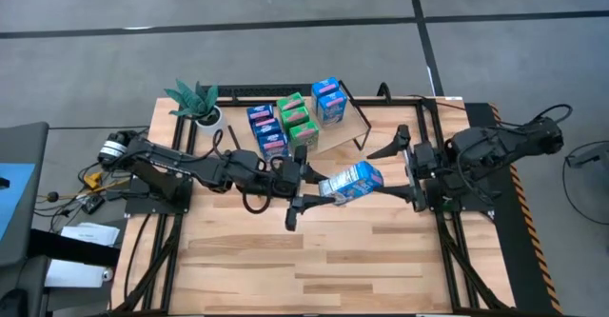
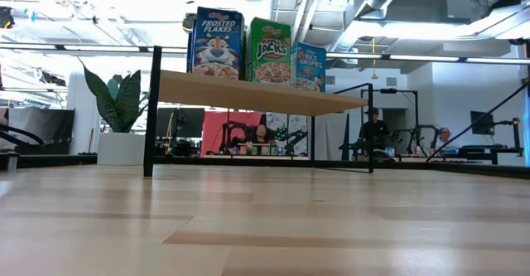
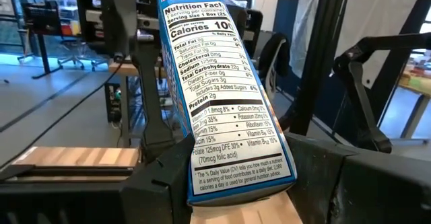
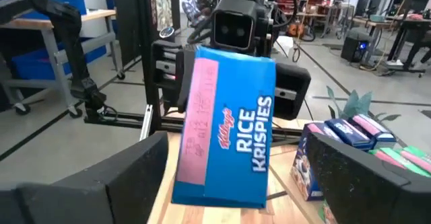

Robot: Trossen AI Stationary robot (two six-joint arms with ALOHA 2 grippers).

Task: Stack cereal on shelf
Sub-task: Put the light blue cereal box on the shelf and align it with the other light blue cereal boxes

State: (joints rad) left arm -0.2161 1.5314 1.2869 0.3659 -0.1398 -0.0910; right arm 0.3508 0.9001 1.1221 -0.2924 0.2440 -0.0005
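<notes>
A blue cereal box (image 1: pixel 351 182) is held in the air over the middle of the table (image 1: pixel 314 260), between the two arms. The left gripper (image 1: pixel 297 201) has its fingers spread around the left end of the box, one finger on each side. In the left wrist view the box (image 3: pixel 222 96) stands between these fingers with its nutrition panel facing the camera, but it is not clear if the fingers press on it. The right gripper (image 1: pixel 392 172) reaches to the right end of the box; whether its fingers touch the box I cannot tell.

The shelf (image 1: pixel 335 127) stands at the far side of the table. On it are other boxes: blue ones (image 1: pixel 266 130) at the left, green ones (image 1: pixel 298 117) in the middle, blue ones (image 1: pixel 329 100) at the right. A potted plant (image 1: pixel 198 105) stands left of the shelf.
</notes>
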